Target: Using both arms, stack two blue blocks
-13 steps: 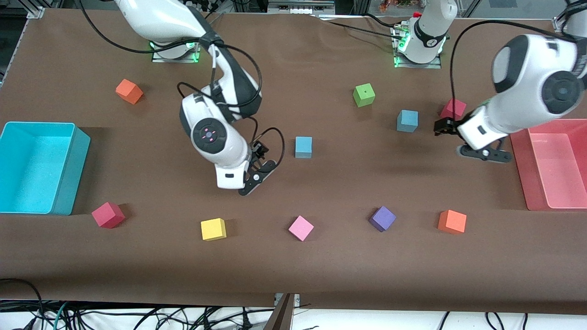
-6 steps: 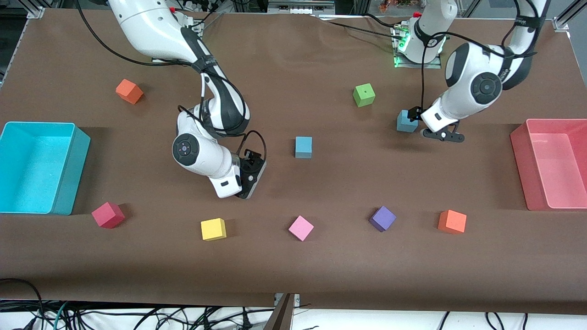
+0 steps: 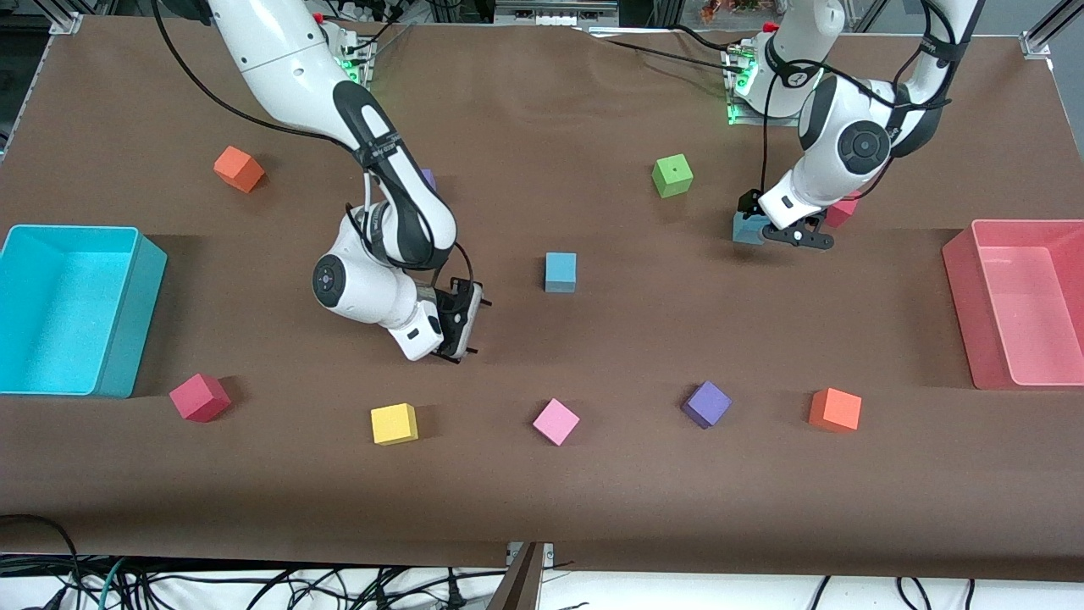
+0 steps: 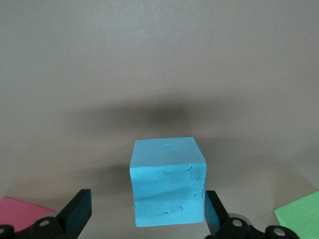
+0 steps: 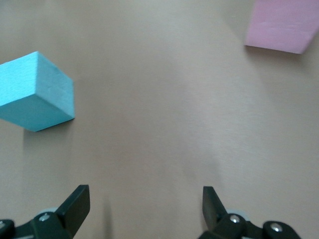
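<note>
Fingers of left gripper [image 3: 766, 230] spread, straddling blue block [image 3: 749, 229] near left arm's end of table, seemingly lined up to grasp it. Second blue block [image 3: 561, 272] sits mid-table, untouched. Right gripper [image 3: 459, 332] low over bare table, fingers spread, second block well apart from them.

Left wrist view: blue block [image 4: 168, 181] between parted fingers [image 4: 76, 214], one finger just beside its face; no squeeze visible.

Right wrist view: fingers [image 5: 75, 205] parted, nothing between; second blue block [image 5: 36, 92] off to one side, pink block [image 5: 284, 24] farther off. Likely repositioning toward it.

One sky-blue foam cube [image 3: 560, 272] sits mid-table; its twin [image 4: 168, 181] rests upright between my left fingers
</note>
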